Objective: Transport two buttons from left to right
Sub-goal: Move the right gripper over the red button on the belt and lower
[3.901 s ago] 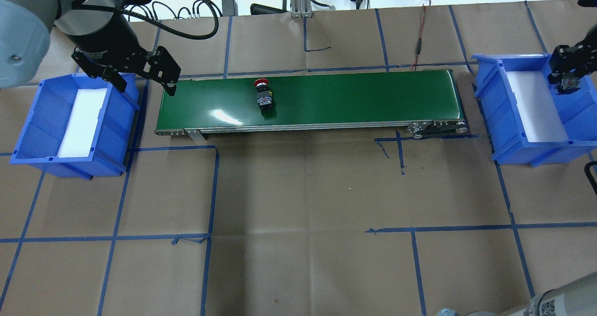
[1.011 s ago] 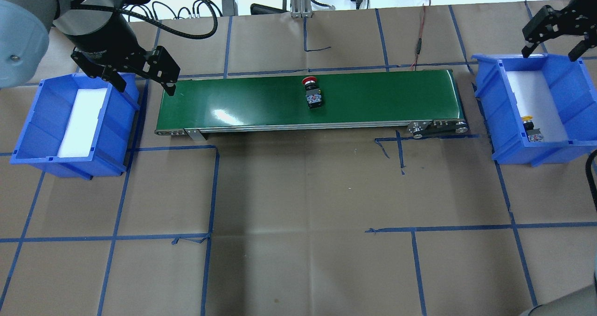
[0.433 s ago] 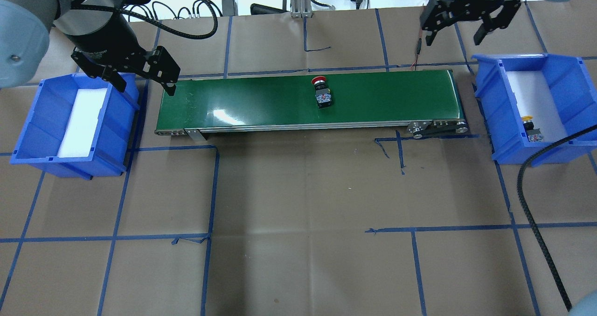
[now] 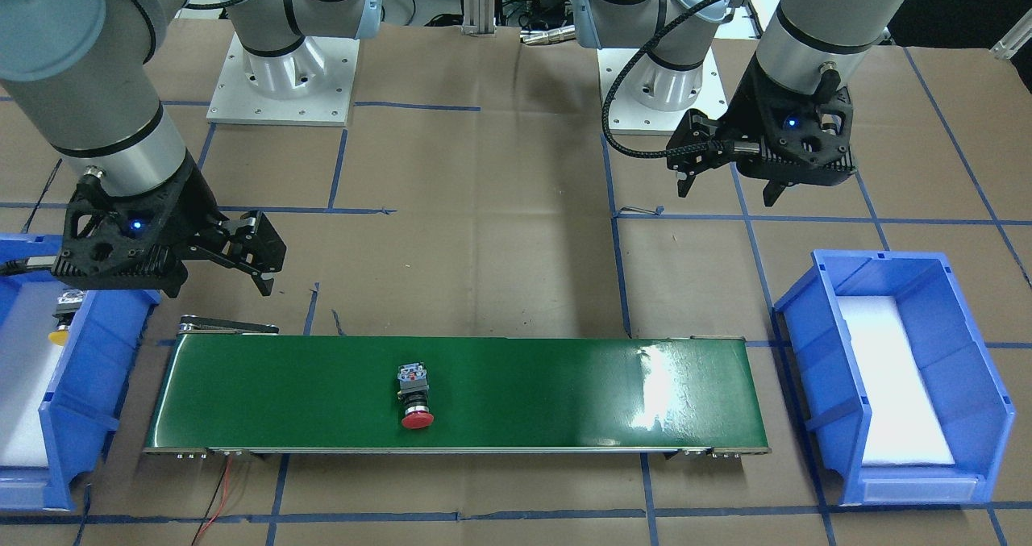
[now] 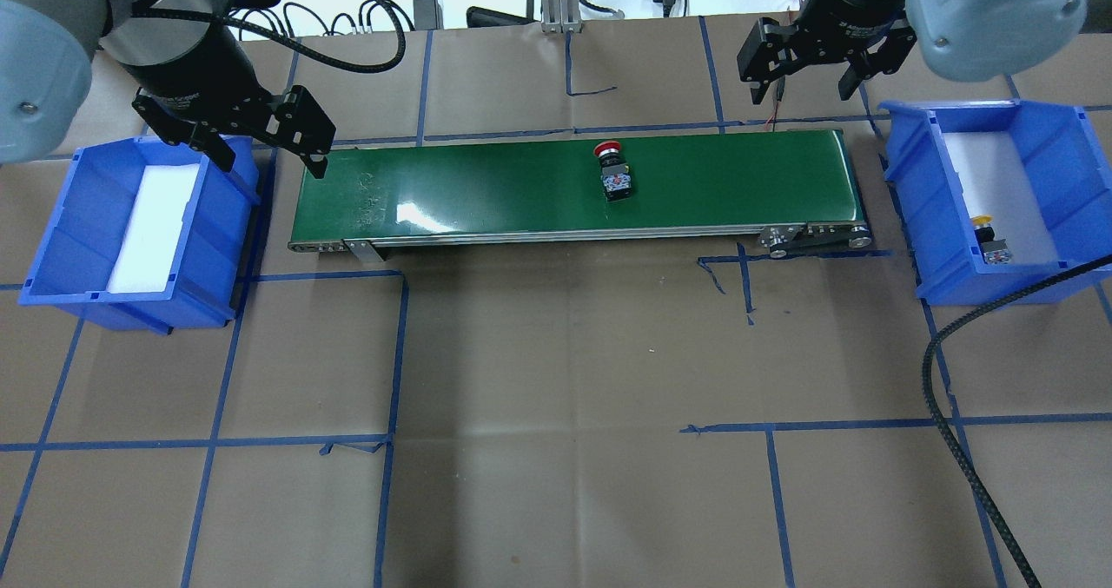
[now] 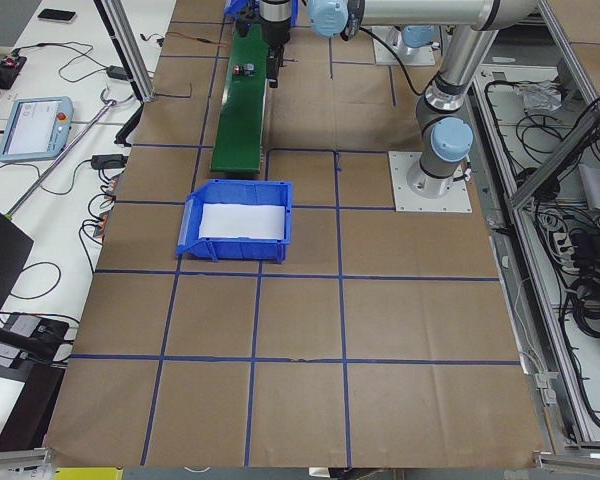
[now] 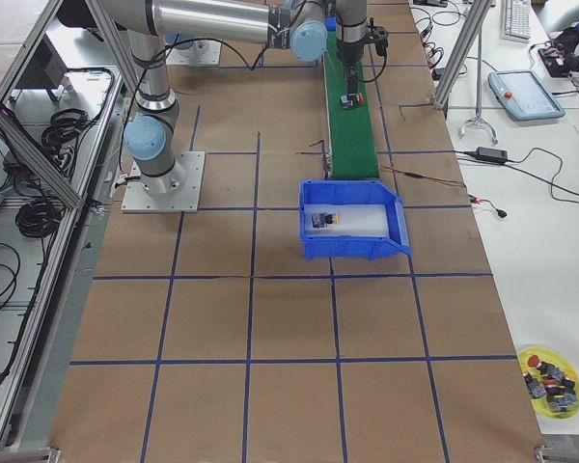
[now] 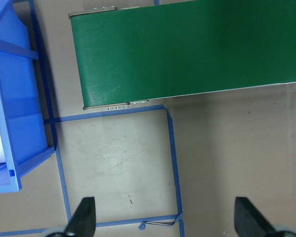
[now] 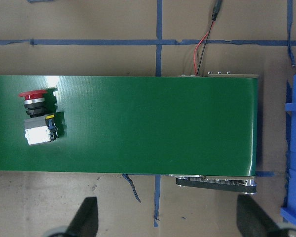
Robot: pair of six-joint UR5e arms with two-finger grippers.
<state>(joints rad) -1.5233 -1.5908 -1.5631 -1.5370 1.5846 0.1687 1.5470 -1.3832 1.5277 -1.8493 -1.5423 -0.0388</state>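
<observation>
Red-capped button lies on its side on the green conveyor belt, just right of mid-length, cap toward the table's far edge; the right wrist view confirms this. Yellow-capped button rests in the blue bin at the table's right end. It is plain from overhead but partly hidden behind the right gripper in the front-facing view. Right gripper: fingers apart, empty, by the far edge. Left gripper: fingers apart, empty, at the belt's left end.

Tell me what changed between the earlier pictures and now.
The right gripper let go of the yellow button in the right bin, rose and moved toward the belt. The red button rode rightward along the belt. The left gripper stayed open at the belt's left end.
</observation>
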